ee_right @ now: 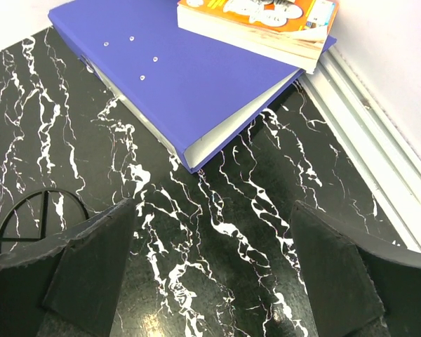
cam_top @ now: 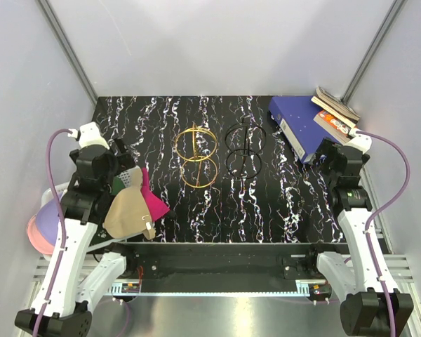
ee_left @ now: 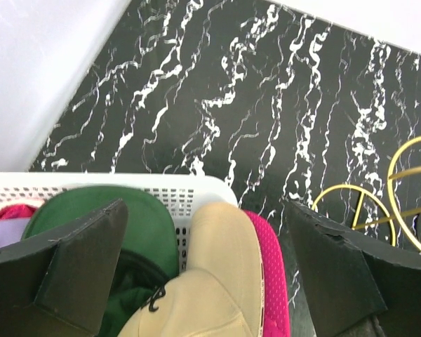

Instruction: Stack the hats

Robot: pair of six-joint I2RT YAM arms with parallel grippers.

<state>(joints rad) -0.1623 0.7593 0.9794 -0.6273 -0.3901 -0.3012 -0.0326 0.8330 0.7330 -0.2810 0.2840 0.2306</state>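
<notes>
Left claw (ee_left: pixel 205 210) and right claw (ee_right: pixel 212 210) gape empty; basket (ee_left: pixel 91 181) holds tan hat (ee_left: pixel 221 267), green hat (ee_left: pixel 144 217), magenta hat (ee_left: pixel 270 274).

No writing is coming through clearly enough to read in any of the views. The orange-covered book (ee_right: pixel 266 21), lying on the blue binder (ee_right: pixel 189 77) at the far right corner of the table, is showing printed marks and a pale picture on its cover. In the right wrist view these are running off the top edge, and they are too small and blurred to make out as words.
</notes>
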